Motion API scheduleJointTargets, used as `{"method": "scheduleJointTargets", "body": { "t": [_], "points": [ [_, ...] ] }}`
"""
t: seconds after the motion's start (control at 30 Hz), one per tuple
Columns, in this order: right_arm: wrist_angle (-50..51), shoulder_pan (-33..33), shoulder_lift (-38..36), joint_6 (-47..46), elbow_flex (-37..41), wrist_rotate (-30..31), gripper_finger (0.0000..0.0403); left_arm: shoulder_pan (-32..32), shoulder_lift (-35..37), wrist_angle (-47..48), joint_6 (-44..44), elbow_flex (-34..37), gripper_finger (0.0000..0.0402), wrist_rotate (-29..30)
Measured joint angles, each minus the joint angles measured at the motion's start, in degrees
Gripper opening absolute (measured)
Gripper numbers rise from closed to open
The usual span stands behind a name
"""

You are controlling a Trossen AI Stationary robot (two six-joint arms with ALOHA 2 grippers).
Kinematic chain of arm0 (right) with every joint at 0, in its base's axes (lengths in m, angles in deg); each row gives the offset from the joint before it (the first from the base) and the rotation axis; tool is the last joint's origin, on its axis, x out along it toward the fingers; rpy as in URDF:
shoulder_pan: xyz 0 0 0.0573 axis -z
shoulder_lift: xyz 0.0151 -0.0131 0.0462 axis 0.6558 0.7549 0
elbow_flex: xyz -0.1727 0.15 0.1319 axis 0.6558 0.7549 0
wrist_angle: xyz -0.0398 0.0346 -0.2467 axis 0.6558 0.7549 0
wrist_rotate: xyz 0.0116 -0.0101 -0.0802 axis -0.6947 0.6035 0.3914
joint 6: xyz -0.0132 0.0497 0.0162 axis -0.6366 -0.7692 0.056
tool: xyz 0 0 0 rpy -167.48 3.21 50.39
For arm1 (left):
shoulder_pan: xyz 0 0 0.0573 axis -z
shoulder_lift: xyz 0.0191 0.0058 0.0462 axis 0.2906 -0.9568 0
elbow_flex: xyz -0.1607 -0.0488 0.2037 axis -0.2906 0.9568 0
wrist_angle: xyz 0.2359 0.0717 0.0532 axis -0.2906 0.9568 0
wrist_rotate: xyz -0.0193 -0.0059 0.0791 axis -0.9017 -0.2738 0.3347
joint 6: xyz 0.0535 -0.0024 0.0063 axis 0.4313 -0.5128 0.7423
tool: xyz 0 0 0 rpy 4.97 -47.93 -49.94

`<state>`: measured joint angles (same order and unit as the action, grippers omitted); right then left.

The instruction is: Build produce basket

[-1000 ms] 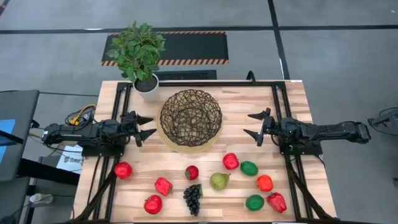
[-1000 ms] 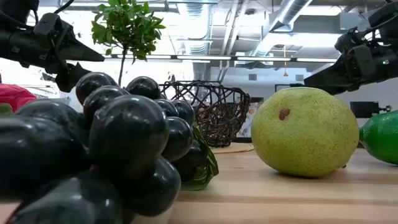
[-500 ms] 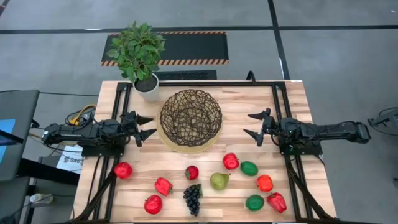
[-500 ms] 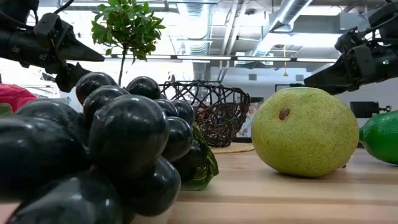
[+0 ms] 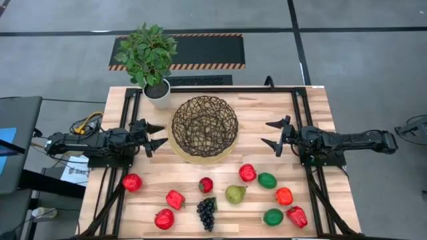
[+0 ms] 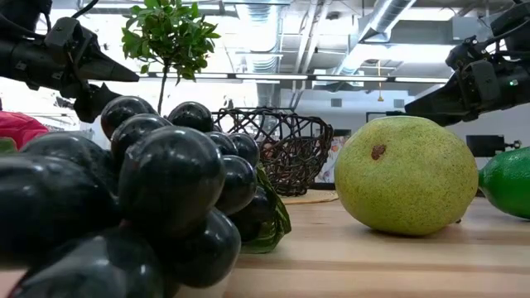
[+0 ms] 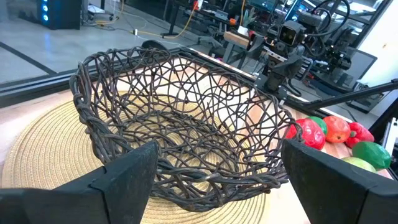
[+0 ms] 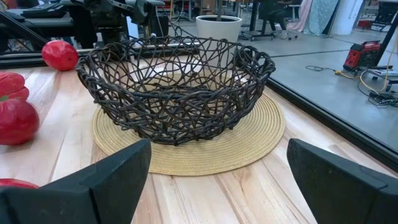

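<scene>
Grey floor (image 5: 60,60) with a hazard-striped black mat (image 5: 200,50) behind the table.

1. Dark-brown woven strands on basket (image 5: 205,125), over a tan base.
2. Yellow-green on pear (image 5: 234,194).
3. Dark purple, near black, on grapes (image 5: 206,213).
4. Green on limes (image 5: 267,180).
5. Red on apple (image 5: 132,182) and pepper (image 5: 297,216).
6. Pale striped wood grain on table (image 5: 313,110).
7. White on pot (image 5: 158,95), green on its leaves.
8. Black on both arms.
</scene>
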<state>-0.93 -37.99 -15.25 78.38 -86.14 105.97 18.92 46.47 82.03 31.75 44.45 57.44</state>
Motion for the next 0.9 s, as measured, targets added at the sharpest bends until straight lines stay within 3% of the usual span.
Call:
{"method": "scheduleJointTargets", "body": {
  "t": [0.5,0.9],
  "points": [
    [-0.31,0.15,0.0,-0.96,0.0,0.02,0.0396,-0.01,0.01,-0.02,0.0,-0.01,0.033,0.0],
    [-2.54,0.1,-0.02,-31.01,-0.01,0.02,0.0397,-0.02,0.02,-1.35,-0.35,0.11,0.033,2.43]
  ]
}}
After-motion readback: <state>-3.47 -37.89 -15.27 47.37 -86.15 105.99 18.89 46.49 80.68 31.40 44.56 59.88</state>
